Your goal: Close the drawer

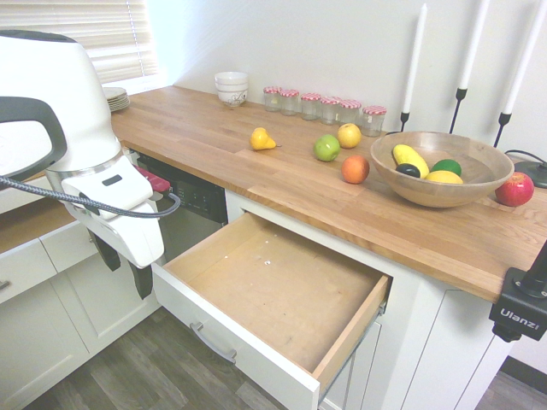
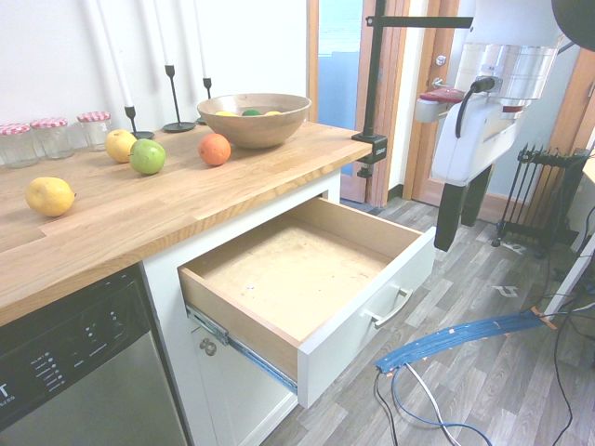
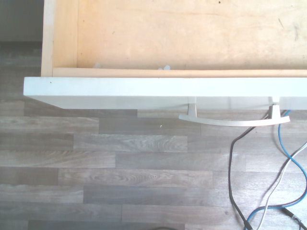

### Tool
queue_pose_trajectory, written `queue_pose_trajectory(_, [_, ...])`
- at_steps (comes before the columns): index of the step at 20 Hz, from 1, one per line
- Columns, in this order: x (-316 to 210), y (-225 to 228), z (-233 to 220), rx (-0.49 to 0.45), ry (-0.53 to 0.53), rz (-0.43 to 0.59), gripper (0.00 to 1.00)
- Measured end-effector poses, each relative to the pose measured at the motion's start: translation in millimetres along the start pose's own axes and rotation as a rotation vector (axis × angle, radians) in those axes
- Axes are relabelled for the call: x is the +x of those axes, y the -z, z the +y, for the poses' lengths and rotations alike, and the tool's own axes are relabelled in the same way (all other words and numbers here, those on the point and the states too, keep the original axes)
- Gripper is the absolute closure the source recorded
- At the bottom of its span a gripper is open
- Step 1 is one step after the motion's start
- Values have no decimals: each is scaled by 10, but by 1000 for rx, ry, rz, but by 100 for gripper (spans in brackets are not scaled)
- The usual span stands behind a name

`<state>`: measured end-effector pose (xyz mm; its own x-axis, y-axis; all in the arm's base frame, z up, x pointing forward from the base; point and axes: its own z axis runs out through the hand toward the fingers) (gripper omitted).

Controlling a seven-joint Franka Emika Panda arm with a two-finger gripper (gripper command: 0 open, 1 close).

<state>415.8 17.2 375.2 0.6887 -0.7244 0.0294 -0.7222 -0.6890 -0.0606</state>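
Note:
The drawer [image 1: 273, 282] stands pulled far out from under the wooden counter, its plywood bottom bare. Its white front panel [image 1: 235, 342] carries a slim silver bar handle [image 1: 212, 342]. In the second exterior view the drawer [image 2: 288, 269] juts toward the room, handle [image 2: 390, 308] facing the arm. My gripper [image 1: 126, 266] hangs open with nothing between its fingers, out in front of the front panel and apart from it, above the floor. From the other side the gripper [image 2: 448, 243] shows two dark fingers pointing down. The wrist view looks down on the front panel's top edge [image 3: 158, 88] and the handle [image 3: 235, 120].
A dishwasher [image 1: 192, 201] sits beside the drawer. The counter [image 1: 214, 137] holds loose fruit, a wooden bowl [image 1: 440, 166] of fruit, jars, candlesticks and stacked bowls. Cables [image 2: 446, 339] lie on the wood floor by the drawer front. A dark radiator [image 2: 539, 195] stands behind the arm.

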Motion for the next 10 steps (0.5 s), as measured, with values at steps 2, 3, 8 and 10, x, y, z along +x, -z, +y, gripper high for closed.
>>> queue_pose_trajectory(2, [3, -10, -3, -1, 0, -1, 0])
queue_pose_trajectory(3, [6, -25, -4, -2, 0, -3, 0])
queue_pose_trajectory(8, [94, -264, 16, -18, -17, -21, 0])
queue_pose_trajectory(10, [137, -429, 20, -28, -20, -26, 0])
